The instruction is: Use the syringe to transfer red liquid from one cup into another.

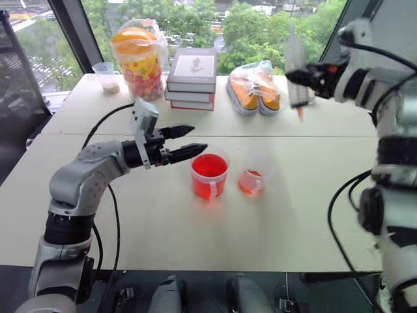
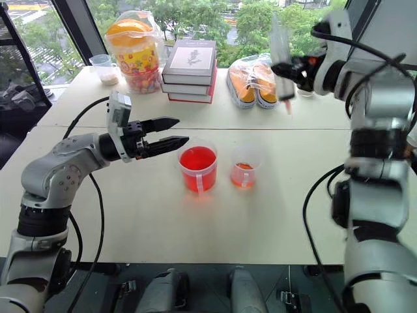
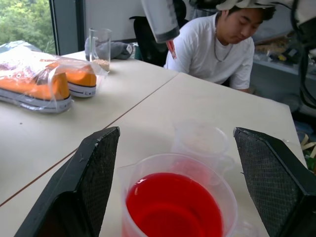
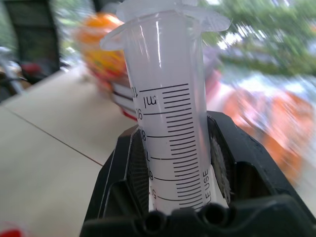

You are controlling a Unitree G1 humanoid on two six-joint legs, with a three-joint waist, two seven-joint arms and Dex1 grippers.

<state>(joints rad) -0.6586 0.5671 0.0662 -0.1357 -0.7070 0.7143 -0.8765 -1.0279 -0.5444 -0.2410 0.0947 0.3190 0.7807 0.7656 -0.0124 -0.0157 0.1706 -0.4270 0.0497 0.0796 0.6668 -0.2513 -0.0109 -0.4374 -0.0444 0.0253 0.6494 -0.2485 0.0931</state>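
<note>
The larger cup [image 1: 210, 175] holds red liquid [image 3: 173, 207] and stands mid-table. Just to its right is the smaller cup [image 1: 253, 176], with a little orange-red liquid at the bottom. My left gripper [image 1: 189, 140] hovers open just left of the larger cup's rim, pointing at it. In the left wrist view its fingers [image 3: 89, 182] stand wide apart with the cup ahead between them, untouched. My right gripper [image 1: 309, 77] is raised high at the right, shut on the syringe [image 4: 168, 113]. The syringe hangs upright with its orange tip [image 2: 287, 107] down, above the table behind the cups.
Along the far edge stand a snack tub [image 1: 137, 59], a stack of books [image 1: 192, 78], bagged orange sneakers [image 1: 254, 88] and a small cup of beige grains [image 1: 106, 75]. A person [image 3: 217, 44] sits beyond the table's right side. A black cable [image 1: 104, 124] trails from my left arm.
</note>
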